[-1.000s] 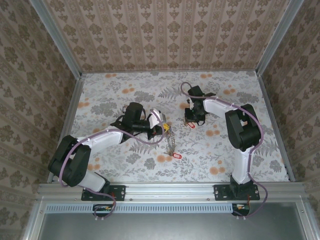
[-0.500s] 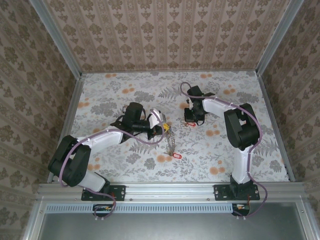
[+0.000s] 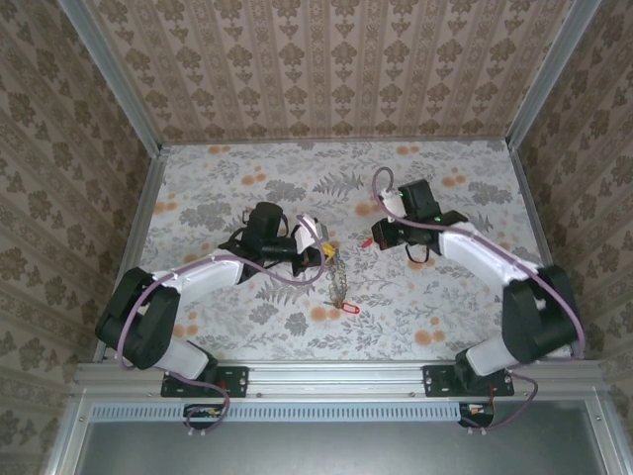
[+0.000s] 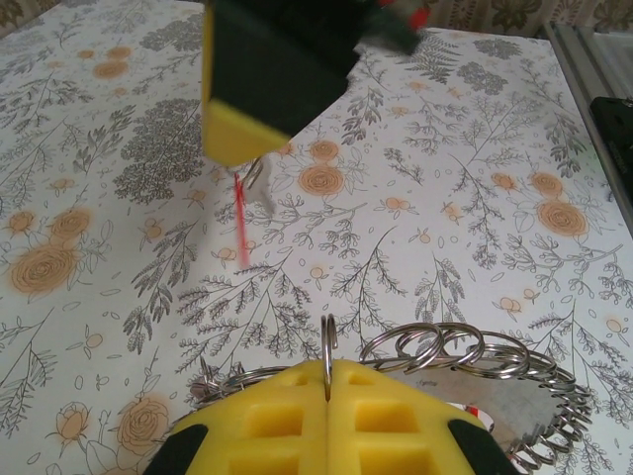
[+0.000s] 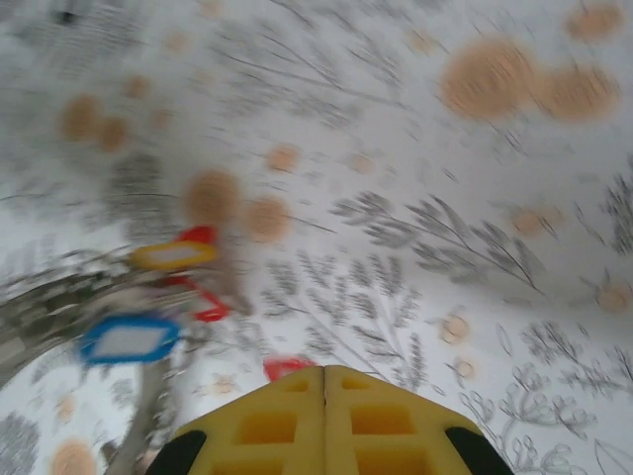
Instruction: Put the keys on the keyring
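My left gripper [image 3: 324, 253] is shut on the keyring [image 3: 338, 280], which hangs beneath it with grey keys and a red tag [image 3: 348, 308]. In the left wrist view the yellow pads [image 4: 287, 416] pinch the thin ring wire [image 4: 327, 336], and several small split rings [image 4: 445, 348] are strung along the keyring to the right. My right gripper [image 3: 372, 240] hovers just right of it, shut on a red-tagged key [image 3: 367, 242]. The tag dangles as a red blur [image 4: 240, 223] under that gripper's yellow finger [image 4: 237, 134]. In the blurred right wrist view the red tag [image 5: 285, 366] peeks out at the shut jaws [image 5: 324, 371].
Yellow [image 5: 173, 255], blue [image 5: 129, 338] and red [image 5: 203, 297] tags hang on the keyring at the left of the right wrist view. The flower-patterned table [image 3: 445, 307] is walled by patterned panels, with a metal rail [image 3: 336, 376] along the near edge.
My right gripper closed on the red-tagged key and lifted it off the table. The right arm's elbow swung down and to the right. The left arm and keyring stayed still.
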